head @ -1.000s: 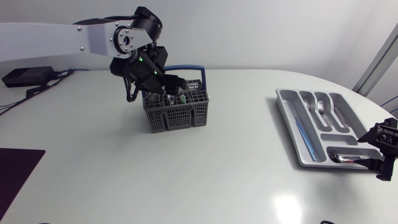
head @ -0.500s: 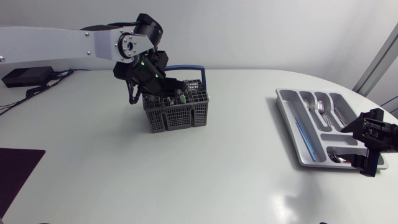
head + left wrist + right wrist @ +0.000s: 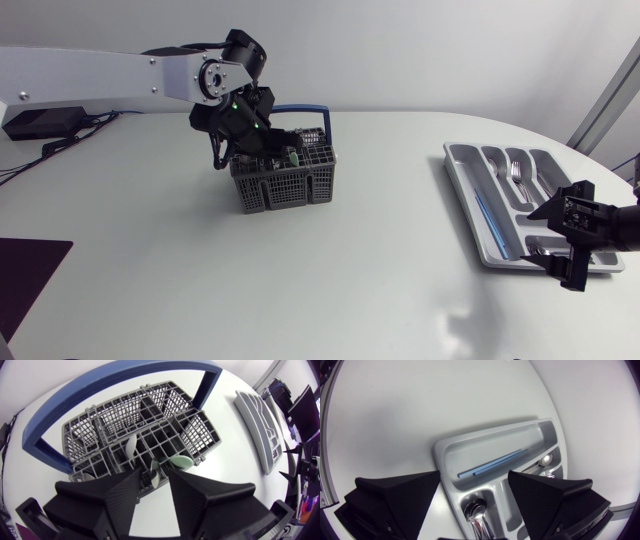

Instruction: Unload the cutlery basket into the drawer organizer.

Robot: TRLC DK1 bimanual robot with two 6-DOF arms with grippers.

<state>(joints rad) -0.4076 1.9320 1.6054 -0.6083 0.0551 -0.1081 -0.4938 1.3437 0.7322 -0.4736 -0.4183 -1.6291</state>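
The left gripper [image 3: 154,474] is narrowly spread above the cutlery basket [image 3: 200,435]. A spoon [image 3: 155,466] stands in the gap and is not visibly pinched. The grey basket, with its blue handle [image 3: 125,372], sits just left of the middle of the surface [image 3: 350,280]. The right gripper [image 3: 474,476] is spread wide over the drawer organizer [image 3: 441,457] at the right edge. The organizer holds spoons [image 3: 477,510] and two blue sticks [image 3: 492,464].
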